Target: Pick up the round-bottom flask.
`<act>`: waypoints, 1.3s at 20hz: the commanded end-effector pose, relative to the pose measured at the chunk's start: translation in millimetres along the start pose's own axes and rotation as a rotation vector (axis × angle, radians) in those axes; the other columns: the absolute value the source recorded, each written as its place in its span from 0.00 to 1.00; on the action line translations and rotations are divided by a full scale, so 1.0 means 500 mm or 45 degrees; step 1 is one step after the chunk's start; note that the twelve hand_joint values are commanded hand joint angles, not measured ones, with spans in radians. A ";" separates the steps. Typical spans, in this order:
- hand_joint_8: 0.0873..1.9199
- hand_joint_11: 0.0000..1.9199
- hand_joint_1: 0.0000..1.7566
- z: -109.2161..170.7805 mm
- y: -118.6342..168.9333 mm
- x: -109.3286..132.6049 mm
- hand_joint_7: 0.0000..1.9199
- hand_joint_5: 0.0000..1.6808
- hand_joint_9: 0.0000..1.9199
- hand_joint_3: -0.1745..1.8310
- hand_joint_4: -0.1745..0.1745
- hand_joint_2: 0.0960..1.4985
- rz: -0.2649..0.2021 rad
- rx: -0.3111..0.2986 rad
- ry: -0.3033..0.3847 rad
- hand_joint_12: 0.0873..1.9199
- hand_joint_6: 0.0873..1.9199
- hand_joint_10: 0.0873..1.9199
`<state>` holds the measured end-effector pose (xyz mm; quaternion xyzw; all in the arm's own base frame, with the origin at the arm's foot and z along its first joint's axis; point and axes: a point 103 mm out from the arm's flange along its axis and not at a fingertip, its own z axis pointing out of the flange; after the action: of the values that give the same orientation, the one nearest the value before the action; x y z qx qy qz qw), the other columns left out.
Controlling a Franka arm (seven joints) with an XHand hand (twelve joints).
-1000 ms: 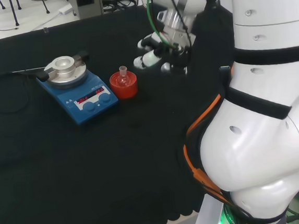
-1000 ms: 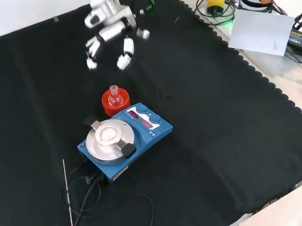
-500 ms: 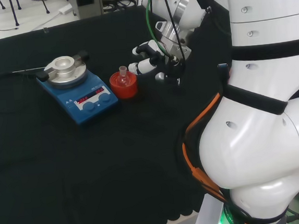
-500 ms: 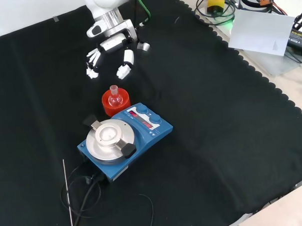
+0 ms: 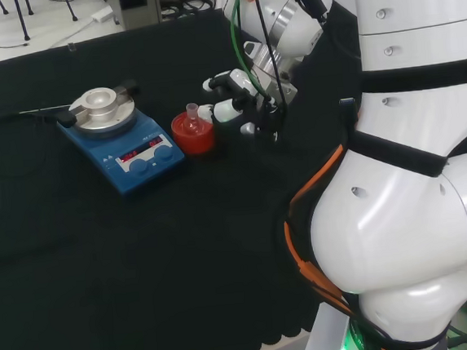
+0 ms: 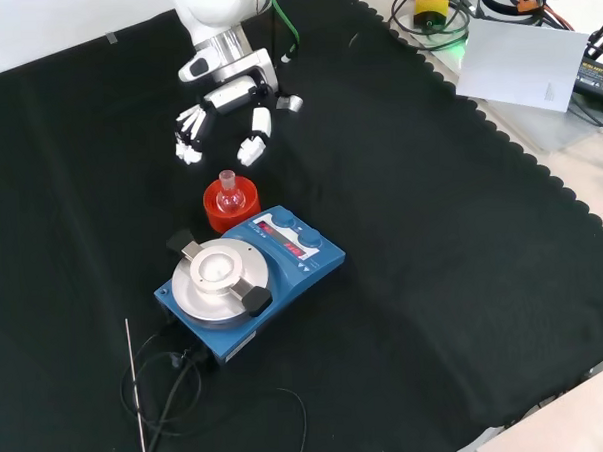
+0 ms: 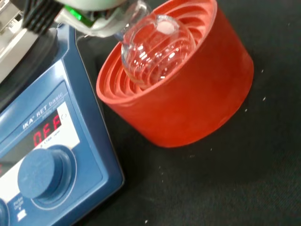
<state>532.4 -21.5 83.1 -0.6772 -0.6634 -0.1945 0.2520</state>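
A small clear round-bottom flask (image 5: pixel 192 114) sits upright in a red ribbed ring stand (image 5: pixel 193 135) on the black cloth. In the front view the flask (image 6: pixel 229 190) rests in the stand (image 6: pixel 218 207) just above the blue stirrer. The wrist view brings the glass bulb (image 7: pixel 157 47) and the red stand (image 7: pixel 188 89) up close. My hand (image 5: pixel 239 97) hovers just right of the flask in the head view, with fingers spread and holding nothing. Seen from the front, the hand (image 6: pixel 226 109) hangs a little above the flask, fingertips pointing down toward it without touching.
A blue magnetic stirrer (image 5: pixel 120 140) with a round metal plate stands left of the stand in the head view, touching or nearly touching it. Its cable (image 6: pixel 164 392) trails over the cloth. The arm's white links (image 5: pixel 413 167) stand at the right.
The hand has moved closer to the flask and lower over the last second. The flask and stand have not moved.
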 end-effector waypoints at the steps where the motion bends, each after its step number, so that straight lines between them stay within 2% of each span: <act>1: 0.28 0.00 0.53 0.034 0.007 -0.001 0.17 0.40 0.23 0.43 0.46 0.34 -0.013 0.008 0.031 0.62 0.01 0.29; 9: 0.27 0.00 0.53 0.054 0.017 0.013 0.18 0.42 0.23 0.43 0.48 0.34 -0.047 -0.010 0.039 0.61 0.02 0.29; 11: 0.26 0.00 0.53 0.055 0.019 0.018 0.19 0.43 0.24 0.43 0.49 0.34 -0.056 -0.028 0.036 0.61 0.08 0.27; 14: 0.25 0.00 0.53 0.057 0.019 0.021 0.19 0.41 0.25 0.43 0.51 0.34 -0.064 -0.047 0.040 0.62 0.25 0.26; 16: 0.25 0.00 0.54 0.058 0.020 0.024 0.20 0.42 0.25 0.43 0.51 0.34 -0.070 -0.055 0.040 0.62 0.32 0.26; 20: 0.26 0.00 0.54 0.059 0.021 0.027 0.20 0.43 0.25 0.43 0.52 0.35 -0.077 -0.059 0.040 0.63 0.38 0.27; 26: 0.26 0.00 0.54 0.062 0.022 0.030 0.20 0.43 0.26 0.43 0.51 0.35 -0.078 -0.062 0.030 0.63 0.40 0.27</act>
<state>541.5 8.7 66.5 -0.6597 -0.6757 -0.2268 0.2382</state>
